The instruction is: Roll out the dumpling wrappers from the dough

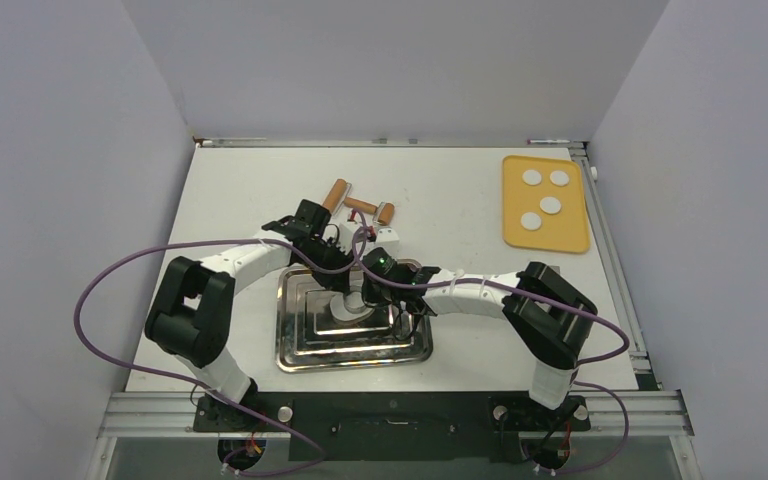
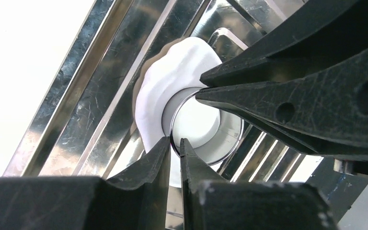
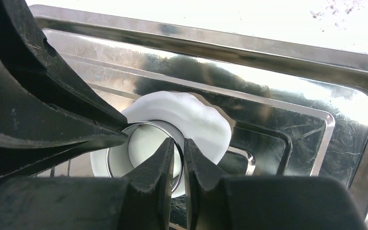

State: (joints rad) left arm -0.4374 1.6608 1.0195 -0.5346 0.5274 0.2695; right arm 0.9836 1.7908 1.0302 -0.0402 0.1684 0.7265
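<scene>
- Four wrappers (image 1: pixel 532 177) (image 1: pixel 559 177) (image 1: pixel 551 205) (image 1: pixel 529 221) lay on one orange mat (image 1: pixel 570 235) at the far right of the table (image 1: pixel 230 190), well apart from both hands.
- One dough (image 2: pixel 172 67) lay in one steel tray (image 1: pixel 300 355), with one ring (image 2: pixel 171 122) standing on it.
- Two hands met there: the left hand (image 2: pixel 175 146) and right hand (image 3: pixel 178 146), each nearly closed, pinched the ring's rim.

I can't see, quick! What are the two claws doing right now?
Left gripper: shut on the metal ring, pinching its rim.
Right gripper: shut on the same ring's rim.
</scene>
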